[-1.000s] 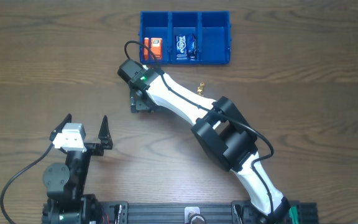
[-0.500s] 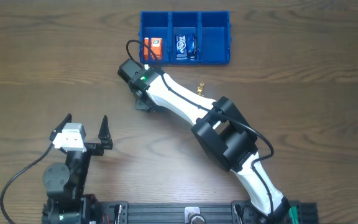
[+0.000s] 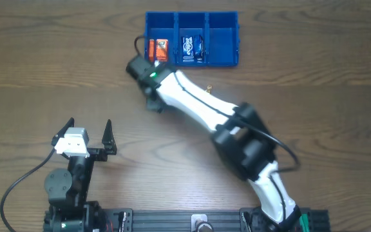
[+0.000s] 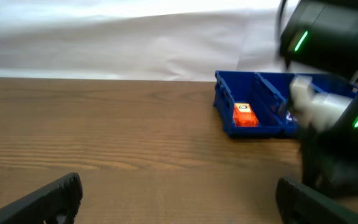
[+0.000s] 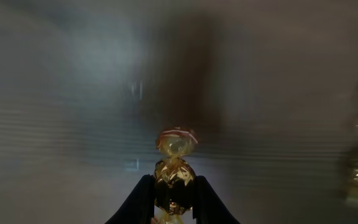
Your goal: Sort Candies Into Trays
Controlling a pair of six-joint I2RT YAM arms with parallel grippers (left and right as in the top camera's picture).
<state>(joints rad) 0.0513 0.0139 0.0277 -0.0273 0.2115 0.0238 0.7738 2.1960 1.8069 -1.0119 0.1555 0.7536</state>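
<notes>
Slanting up-left toward blue tray, right arm, right gripper clamped on gold candy

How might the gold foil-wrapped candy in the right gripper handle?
Probably light: the right gripper holds the gold foil-wrapped candy by fingertips alone. Its shiny crinkled wrapper looks slippery and may dent; the twisted end seems floppy.

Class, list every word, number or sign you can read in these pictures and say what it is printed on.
On the orange candy packet: print too small to read.
On the blue candy packet: print too blurred to read.
On the gold-wrapped candy: no print seen.
</notes>
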